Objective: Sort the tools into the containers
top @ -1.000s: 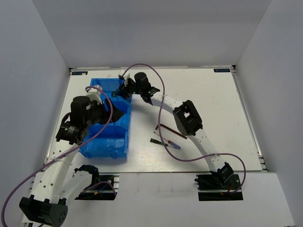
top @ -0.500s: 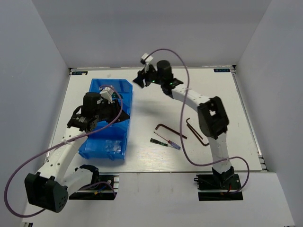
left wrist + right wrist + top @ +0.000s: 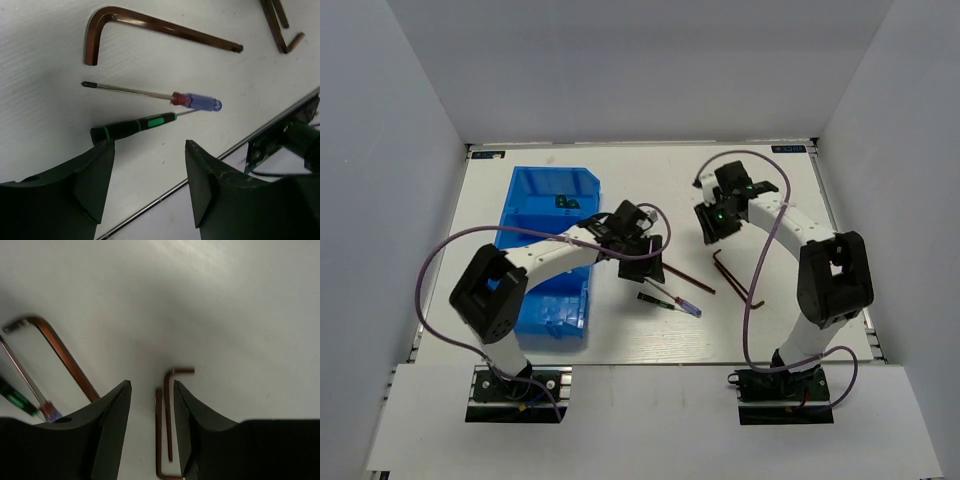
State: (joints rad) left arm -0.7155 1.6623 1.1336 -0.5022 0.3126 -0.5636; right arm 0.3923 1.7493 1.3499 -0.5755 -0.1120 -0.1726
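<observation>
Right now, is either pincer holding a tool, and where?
Nothing is held. The left pincer and the right pincer are both open and empty.

- In the top view the left arm [image 3: 555,250] lies across the blue bins [image 3: 532,190], and the part of the middle bin below it is hidden.
- The small dark things [image 3: 563,203] in the far bin are too small to name.
- In the left wrist view the pair of hex keys [image 3: 274,22] is cut off by the top edge.
- The shaft of the green-black screwdriver [image 3: 132,127] runs to the handle of the red-blue screwdriver [image 3: 192,100]; its tip cannot be seen.
- The fingers of the left pincer [image 3: 150,145] are cut off by the bottom edge.
- The right wrist view is blurred. There the long hex key [image 3: 65,355] disappears behind a finger [image 3: 107,425] of the right pincer [image 3: 151,385], and the left edge cuts both screwdrivers.
</observation>
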